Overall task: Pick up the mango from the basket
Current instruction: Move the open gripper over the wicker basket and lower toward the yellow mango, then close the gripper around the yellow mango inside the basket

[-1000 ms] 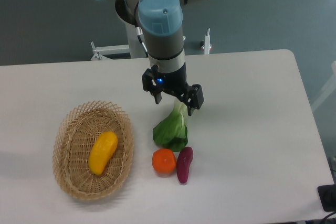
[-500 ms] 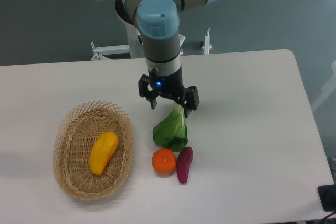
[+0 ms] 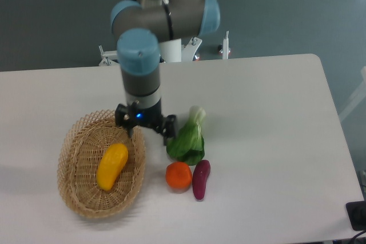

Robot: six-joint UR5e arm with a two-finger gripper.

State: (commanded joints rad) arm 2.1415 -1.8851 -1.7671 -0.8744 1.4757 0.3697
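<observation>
The mango (image 3: 112, 166) lies slantwise in the basket (image 3: 77, 197) at the bench's (image 3: 274, 130) left. The end effector (image 3: 146, 130) hangs over the basket's upper right rim, fingers apart and seemingly empty. Greens (image 3: 187, 141), orange (image 3: 179, 175) and eggplant (image 3: 201, 179) sit just right.

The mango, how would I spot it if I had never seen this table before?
Look to the left side of the white table for the oval wicker basket, the largest thing there. The mango lies alone inside it, just below and left of the robot's hand. It is long, smooth and yellow, unlike the round orange fruit and the purple vegetable outside the basket.
</observation>
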